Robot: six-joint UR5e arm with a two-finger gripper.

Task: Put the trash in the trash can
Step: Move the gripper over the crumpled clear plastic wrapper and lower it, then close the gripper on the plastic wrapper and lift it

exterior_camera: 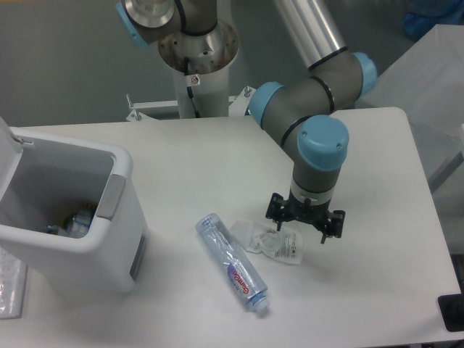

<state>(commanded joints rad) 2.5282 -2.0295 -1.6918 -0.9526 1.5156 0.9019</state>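
End effector [288,230] at crinkled clear-white wrapper [272,243], grip state unclear; smooth cylindrical bottle [231,262] alongside.

Looks like a robotics lab or test cell to me, not anybody's home. You've got an industrial arm [312,109] with grey links and light blue joint caps bolted on a pedestal [197,80] behind a plain white table [217,159], bare grey floor [65,65] around it (very staged-demo vibe, honestly).
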